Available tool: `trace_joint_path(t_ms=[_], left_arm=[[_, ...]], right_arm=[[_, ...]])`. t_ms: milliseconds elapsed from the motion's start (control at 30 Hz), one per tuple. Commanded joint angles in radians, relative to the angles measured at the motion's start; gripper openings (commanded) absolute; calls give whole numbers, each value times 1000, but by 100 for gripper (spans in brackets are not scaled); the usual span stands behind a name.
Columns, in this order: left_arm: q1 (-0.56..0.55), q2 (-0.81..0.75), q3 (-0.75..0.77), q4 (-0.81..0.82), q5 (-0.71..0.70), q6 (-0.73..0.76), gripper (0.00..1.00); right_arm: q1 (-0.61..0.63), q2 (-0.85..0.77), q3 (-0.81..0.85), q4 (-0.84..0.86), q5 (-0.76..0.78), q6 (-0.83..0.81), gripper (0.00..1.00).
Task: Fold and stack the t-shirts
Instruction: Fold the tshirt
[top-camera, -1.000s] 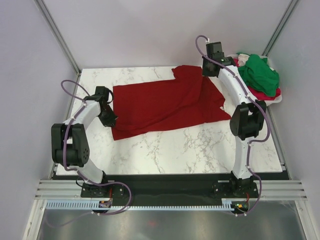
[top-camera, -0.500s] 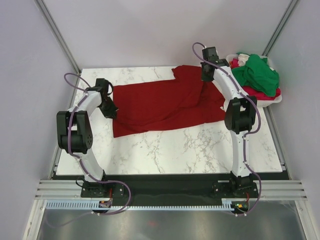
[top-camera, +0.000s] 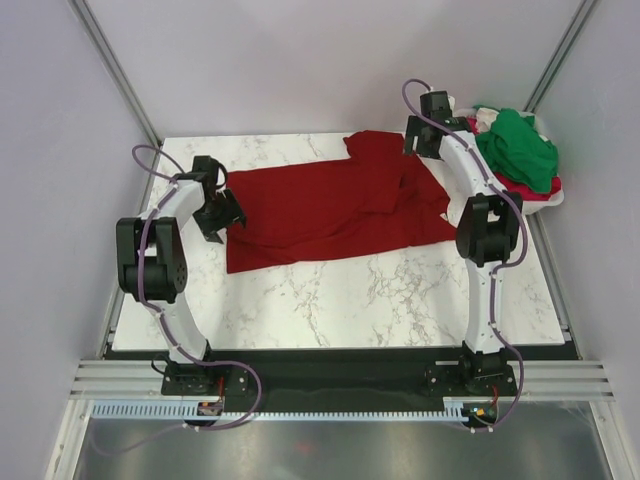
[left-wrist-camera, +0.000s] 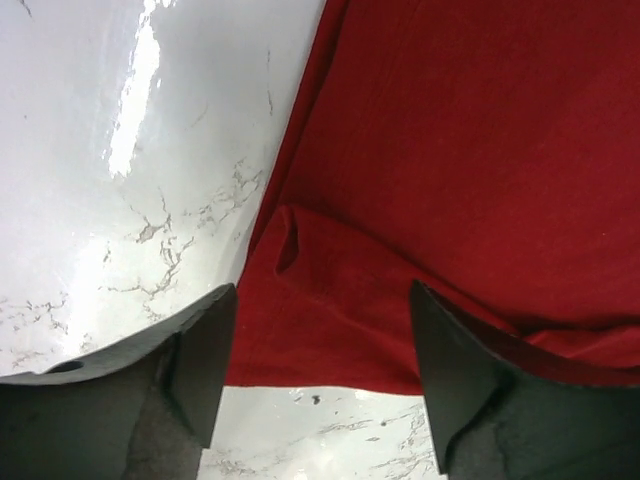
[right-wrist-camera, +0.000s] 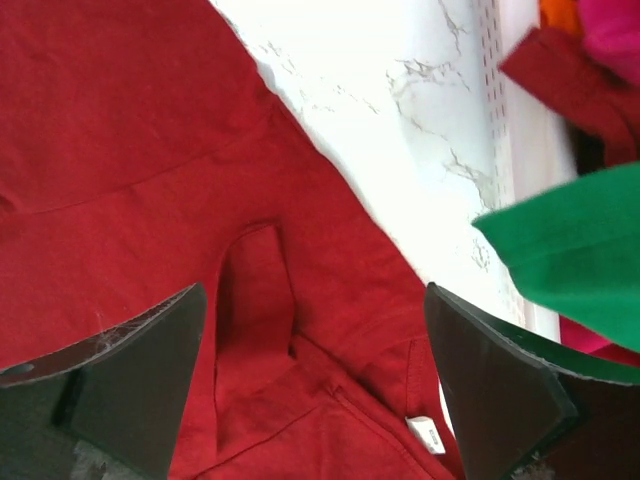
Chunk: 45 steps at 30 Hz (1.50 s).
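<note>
dark red t-shirt (top-camera: 330, 205) spread flat, both jaws wide apart

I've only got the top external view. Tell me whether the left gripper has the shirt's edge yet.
Observer: Not yet. The left wrist view shows the left gripper open, with a puckered edge of the dark red shirt under the gap.
Operator: Report the right one.
Observer: It is open too. The right gripper sits over the collar opening, and a white label shows just inside it.
Operator: Tell me what's in the basket besides green.
Observer: The right wrist view shows orange cloth and pink cloth beyond the basket wall, above the green shirt.
</note>
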Motion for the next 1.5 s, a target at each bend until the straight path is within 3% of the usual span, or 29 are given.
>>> trace_joint_path(t_ms=[0, 67, 167, 233, 367, 467, 533, 767, 1000, 1167, 1200, 1233, 1300, 1333, 1367, 1400, 1433, 1467], left_arm=[[4, -96, -38, 14, 13, 18, 79], [4, -182, -98, 14, -14, 10, 81], [4, -292, -211, 19, -15, -25, 82], [4, -350, -284, 66, 10, -52, 82], [4, -464, -480, 160, 31, -91, 82], [4, -478, -537, 206, 42, -120, 82], [4, -458, -551, 229, 60, -147, 81], [4, -415, -588, 327, 47, -177, 80], [4, -388, -583, 356, -2, -186, 80], [4, -331, -568, 381, -7, -204, 79], [4, -316, -568, 385, -10, -207, 77], [4, -308, -563, 396, -10, -209, 75], [3, -283, -557, 402, -10, -214, 62], [3, -276, -551, 411, -12, -214, 54], [3, -271, -548, 414, -13, -214, 42], [3, -263, -545, 421, -15, -214, 19], [3, -257, -540, 422, -15, -214, 7], [3, -257, -536, 421, -13, -214, 2]], right_arm=[[4, -126, -97, 12, -21, 35, 98], [2, -252, -195, 16, 19, 61, 98], [-1, -449, -530, 78, 36, 115, 98], [-1, -586, -661, 121, 30, 157, 98], [-1, -734, -974, 174, 22, 202, 94], [-14, -757, -1080, 207, 13, 195, 85], [-34, -751, -1104, 223, -16, 193, 77], [-123, -697, -1128, 292, -102, 202, 74], [-136, -607, -1095, 365, -162, 222, 68], [-137, -545, -1113, 400, -160, 222, 53], [-137, -539, -1113, 406, -167, 219, 46], [-136, -532, -1113, 406, -174, 214, 32], [-137, -532, -1115, 406, -180, 211, 22], [-137, -535, -1115, 406, -179, 210, 9], [-137, -538, -1119, 406, -180, 208, 5], [-137, -541, -1122, 405, -183, 210, 0], [-136, -551, -1131, 405, -185, 210, 0], [-137, -561, -1138, 403, -185, 213, 0]])
